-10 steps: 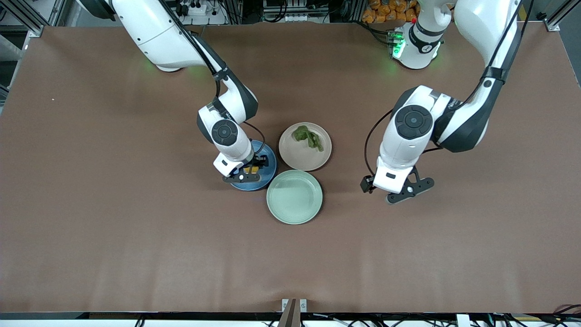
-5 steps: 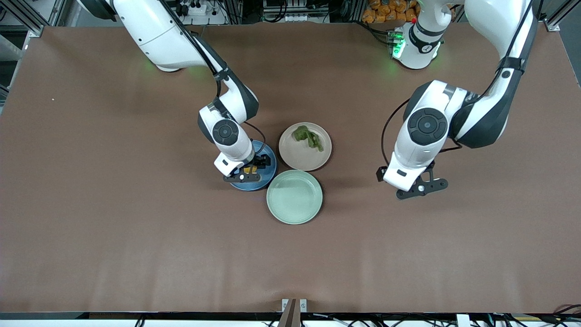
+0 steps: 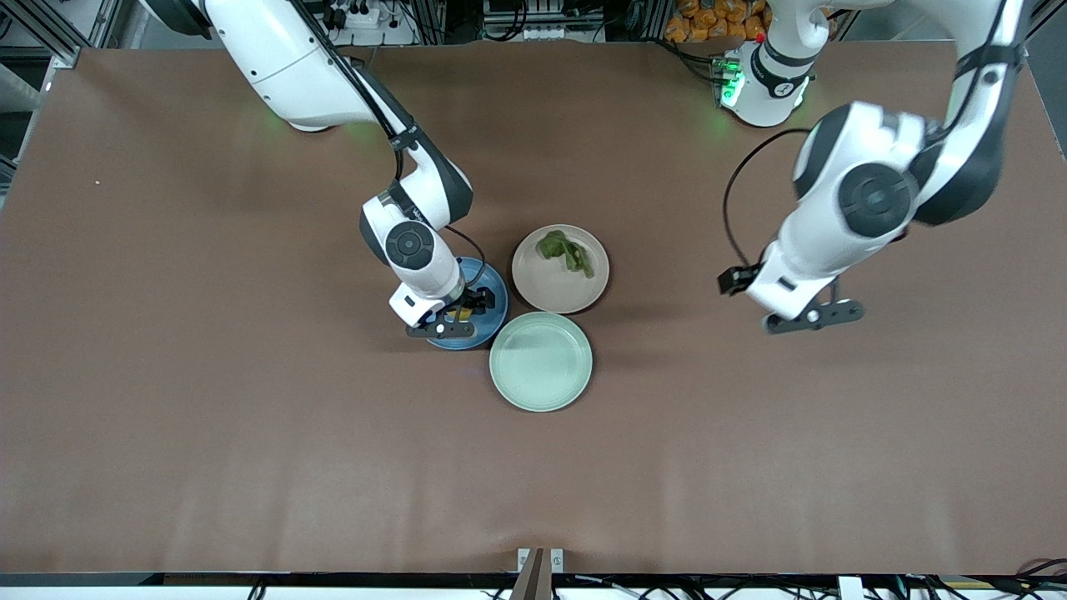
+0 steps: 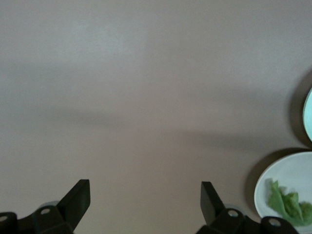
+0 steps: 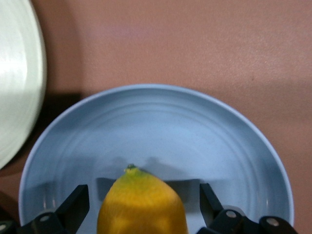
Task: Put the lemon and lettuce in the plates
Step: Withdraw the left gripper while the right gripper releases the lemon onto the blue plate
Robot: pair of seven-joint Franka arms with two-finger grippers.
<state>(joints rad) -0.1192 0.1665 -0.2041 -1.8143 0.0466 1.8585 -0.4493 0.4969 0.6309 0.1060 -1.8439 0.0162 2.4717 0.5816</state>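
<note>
Front view: my right gripper (image 3: 454, 318) was low over the blue plate (image 3: 492, 293), with the lemon (image 3: 463, 312) just visible as a yellow spot between the fingers. The lettuce (image 3: 564, 251) lay in the beige-pink plate (image 3: 559, 283), on the part farther from the camera. The mint-green plate (image 3: 540, 361) sat nearest the camera, touching or nearly touching both others. My left gripper (image 3: 813, 316) hung over bare table (image 3: 250, 417) toward the left arm's end, well apart from the plates. Left wrist view: fingers (image 4: 77, 199) spread wide, holding nothing — lettuce (image 4: 288, 203) at the edge. Right wrist view: fingers (image 5: 73, 204) stood on either side of the lemon (image 5: 142, 202) with a gap showing at each side, inside the blue plate (image 5: 195, 131).
</note>
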